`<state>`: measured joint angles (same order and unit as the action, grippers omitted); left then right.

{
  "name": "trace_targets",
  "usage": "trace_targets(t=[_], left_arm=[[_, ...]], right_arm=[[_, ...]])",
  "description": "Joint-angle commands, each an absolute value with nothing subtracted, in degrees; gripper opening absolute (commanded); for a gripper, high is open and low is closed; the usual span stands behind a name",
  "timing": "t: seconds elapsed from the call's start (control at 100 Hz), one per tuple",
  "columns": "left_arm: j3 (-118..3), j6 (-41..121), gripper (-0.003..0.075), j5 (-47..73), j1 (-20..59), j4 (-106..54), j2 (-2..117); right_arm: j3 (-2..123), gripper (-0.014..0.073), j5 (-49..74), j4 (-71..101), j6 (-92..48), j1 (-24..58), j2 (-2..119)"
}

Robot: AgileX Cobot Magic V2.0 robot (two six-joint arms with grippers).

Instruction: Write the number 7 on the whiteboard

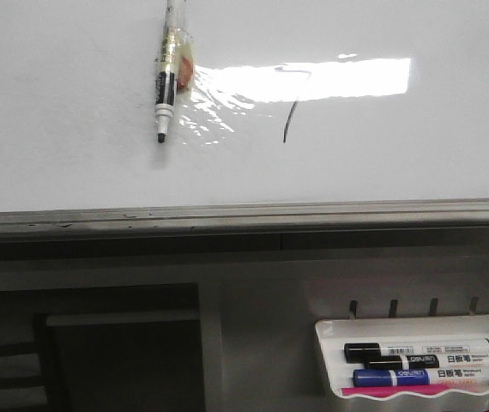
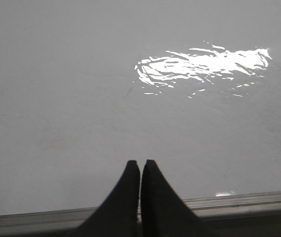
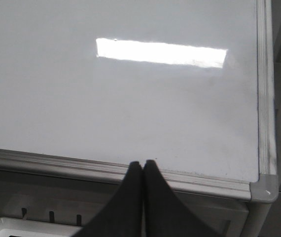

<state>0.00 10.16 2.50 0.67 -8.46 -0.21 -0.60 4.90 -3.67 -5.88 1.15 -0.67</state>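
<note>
A thin dark number 7 is showing on the glossy whiteboard, its wavy top bar crossing the bright glare patch and its slanted stem running down below it, while a taped uncapped black marker is hanging tip-down just to its left against the board. The left gripper is sitting with its two dark fingers pressed together on nothing, over the board near its grey lower edge, and the right gripper is likewise closed and empty, over the frame strip near the board's corner. Below the board, a white marker tray is holding black and blue markers.
</note>
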Motion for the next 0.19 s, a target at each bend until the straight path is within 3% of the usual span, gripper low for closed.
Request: trace_targets(t=[0.0,0.18], left_arm=[[2.0,9.6,-0.0020,-1.4,0.6,-9.0,-1.9],[2.0,9.6,-0.0020,-1.4,0.6,-9.0,-1.9]], right_arm=[[-2.3,-0.0064,0.7,-3.5,-6.4,0.7,-1.8],[-2.3,-0.0064,0.7,-3.5,-6.4,0.7,-1.8]])
